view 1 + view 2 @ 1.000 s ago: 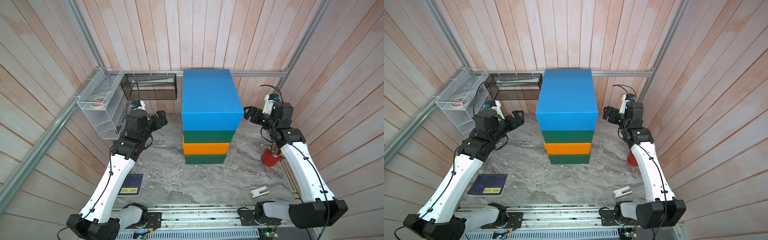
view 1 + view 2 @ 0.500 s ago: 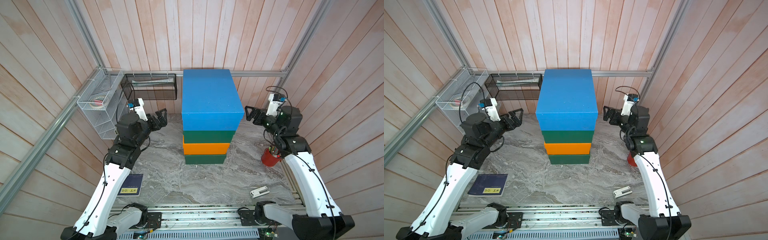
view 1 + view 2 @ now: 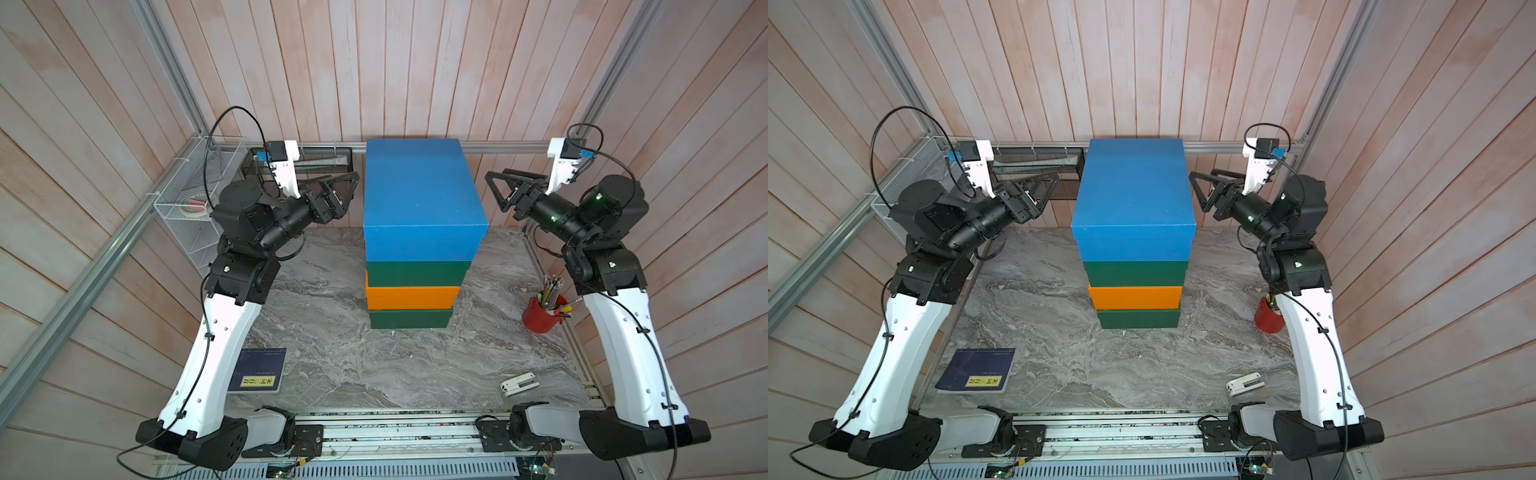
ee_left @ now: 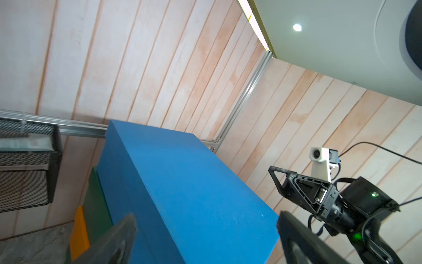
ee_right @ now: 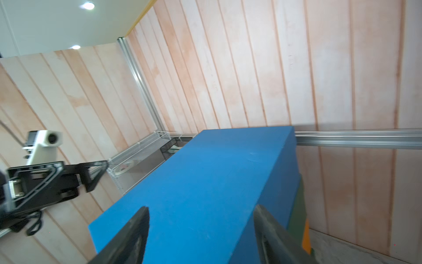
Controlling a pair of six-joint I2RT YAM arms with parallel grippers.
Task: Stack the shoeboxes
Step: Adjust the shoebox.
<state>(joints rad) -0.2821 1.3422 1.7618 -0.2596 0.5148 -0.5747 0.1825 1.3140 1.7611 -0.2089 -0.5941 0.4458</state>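
Observation:
Four shoeboxes stand in one stack at the back middle of the marble table. From the bottom they are dark green, orange, dark green and blue. My left gripper hovers just left of the blue box near its top, open and empty, touching nothing. At the same height my right gripper hangs a little off the box's right side, jaws apart, holding nothing. Each wrist view looks across the blue lid between its own fingers.
A black wire-mesh basket hangs on the back wall behind my left gripper, with a white wire rack in the left corner. A red cup of pencils stands by the right arm. A dark notebook and a white stapler lie near the front.
Both grippers have risen beside the blue box, from about its lower edge to near its top. The left one moved closer to it. The right jaws have narrowed somewhat.

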